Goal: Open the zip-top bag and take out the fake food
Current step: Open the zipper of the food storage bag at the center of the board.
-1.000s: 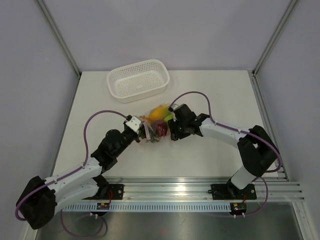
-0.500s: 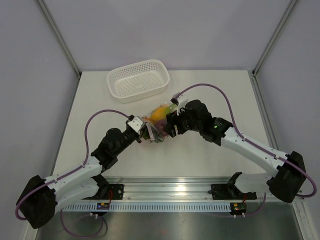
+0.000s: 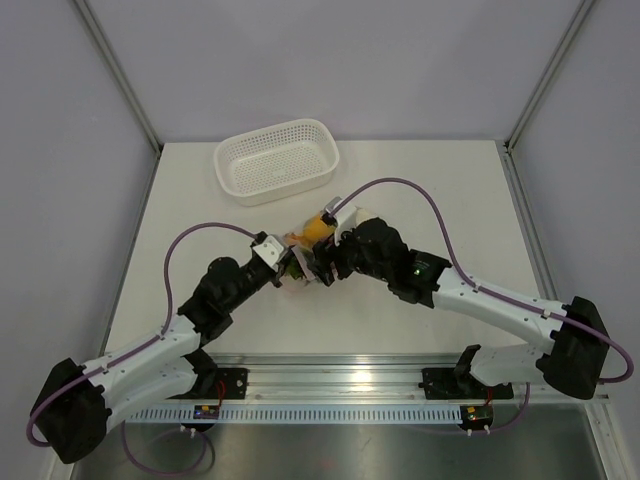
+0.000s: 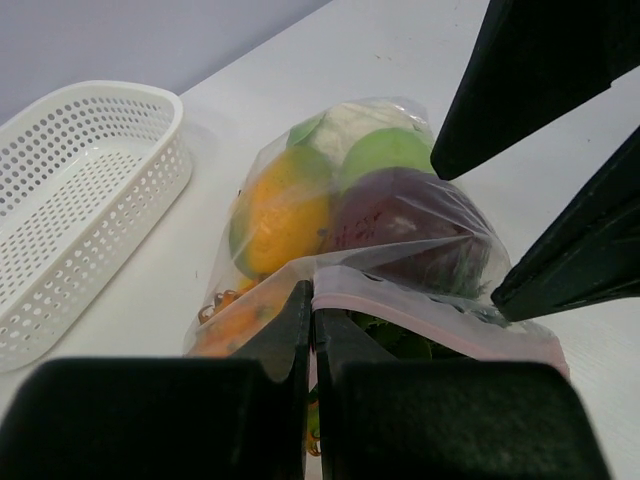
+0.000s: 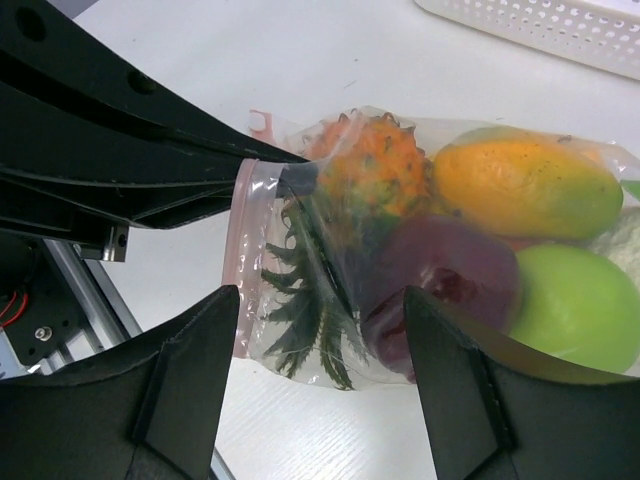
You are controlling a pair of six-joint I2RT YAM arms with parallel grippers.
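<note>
- Here, one clear, crinkly plastic zip-top bag (image 5: 290,200) with a soft pink zip strip (image 4: 430,318) lies on the smooth white tabletop (image 3: 460,170), in front of the two arms.
- Inside it is glossy plastic fake food (image 3: 318,228), five pieces by my count: a knobbly orange pineapple (image 5: 378,168) with spiky green leaves, a smooth oval orange-yellow fruit (image 5: 525,185), a round green apple (image 5: 580,305), a dark red piece (image 5: 455,275) and a bumpy white cauliflower (image 4: 352,122).
- The left gripper (image 4: 312,300), black and flat-fingered, is clenched on the bag's film right at the end of the zip strip.
- The right gripper (image 5: 320,300) stands released, its two broad black fingers spread wide over the bag's zip end and pinching nothing.
- One white perforated plastic basket (image 3: 277,160), oblong with rounded corners, sits apart at the far side of the tabletop.
- Since a second ago the right arm has risen higher above the tabletop. Its gripper has widened and moved onto the zip end. The dark red piece, visible from above then, is now covered. The left gripper has stayed clenched.
</note>
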